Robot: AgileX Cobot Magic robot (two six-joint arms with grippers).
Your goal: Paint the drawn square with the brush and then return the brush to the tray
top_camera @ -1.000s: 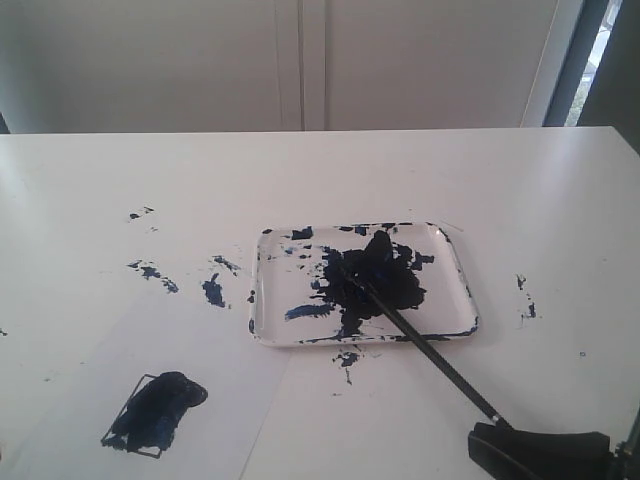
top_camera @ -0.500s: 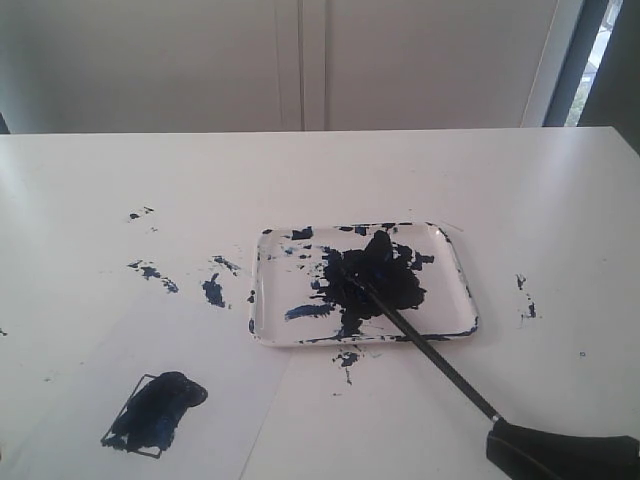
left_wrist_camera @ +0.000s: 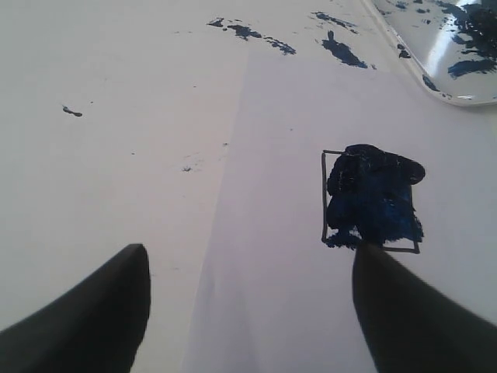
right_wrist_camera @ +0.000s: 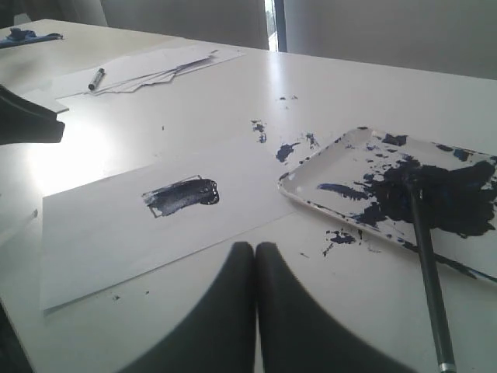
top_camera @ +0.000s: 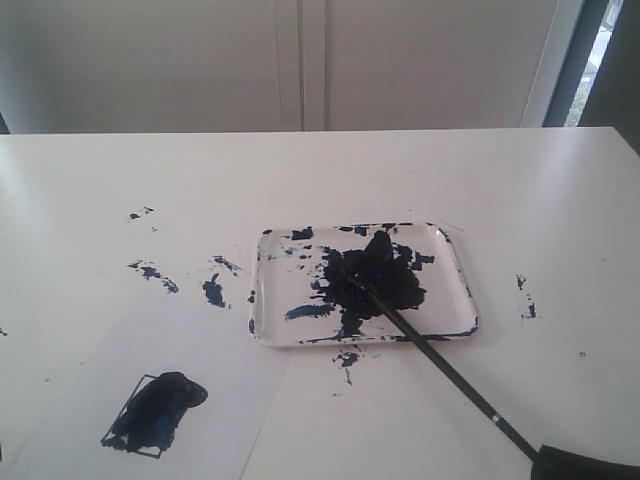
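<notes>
Brush (top_camera: pixel 440 363) rests tip-in on tray (top_camera: pixel 272 292), square (top_camera: pixel 155 410) painted; right gripper (right_wrist_camera: pixel 255 249) together and empty, left gripper (left_wrist_camera: pixel 248 252) apart. Task looks done; only backing clear remains.

You have a white table (top_camera: pixel 500 190) before a pale panelled wall (top_camera: pixel 150 60); daylight enters through a window (top_camera: pixel 603 40) on the right.

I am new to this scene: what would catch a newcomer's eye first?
First, the white rounded shallow tray in the middle of the white table, with a big blue-black paint blob and the long thin black-handled brush lying tip in it, handle over the near-right rim. Then the small pen-outlined square on white paper, near left, mostly smeared dark.
</notes>
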